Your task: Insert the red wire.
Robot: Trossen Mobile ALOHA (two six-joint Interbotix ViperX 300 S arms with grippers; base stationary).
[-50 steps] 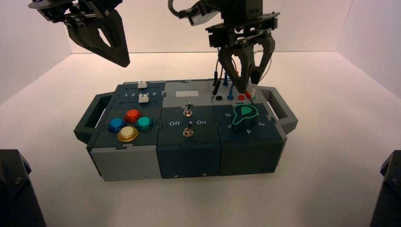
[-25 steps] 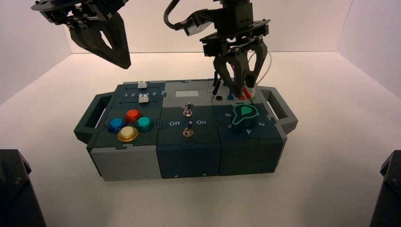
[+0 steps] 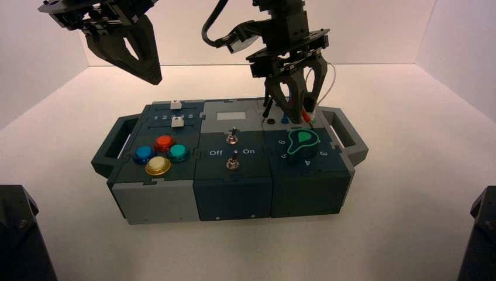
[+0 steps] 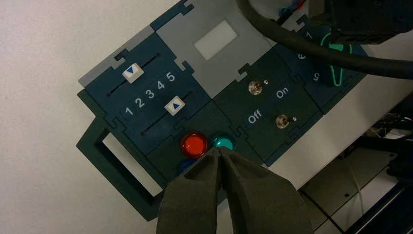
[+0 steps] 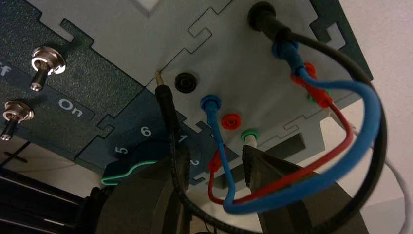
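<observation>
over the far right corner of the box (image 3: 234, 175), the right gripper (image 3: 296, 111) is lowered onto the grey socket panel (image 5: 234, 58), its fingers parted with a gap between them. the red wire (image 5: 336, 146) is seen in the right wrist view looping between a plug seated at the panel's far edge and a free red plug (image 5: 215, 163) that lies in the gap between the fingers (image 5: 263, 170); whether that plug is actually pinched cannot be told. the free plug is just short of the empty red socket (image 5: 231, 121), not yet seated. beside that socket a blue wire (image 5: 370, 141) is plugged into a blue socket (image 5: 210, 103), and a black wire (image 5: 170, 126) with a loose black plug lies near an empty black socket (image 5: 186, 81). a green-ringed socket (image 5: 250, 134) with a pale plug is next to the red one. a teal knob (image 3: 302, 142) is just in front of the panel.

the left gripper (image 4: 220, 156) is held high above the box's left end, closed with its tips together and nothing between them. below it the red button (image 4: 194, 144), the green button (image 4: 224, 142), two white sliders (image 4: 133, 72) and two toggle switches (image 4: 255, 87) are seen. the box rests on a white bench (image 3: 409, 205).
</observation>
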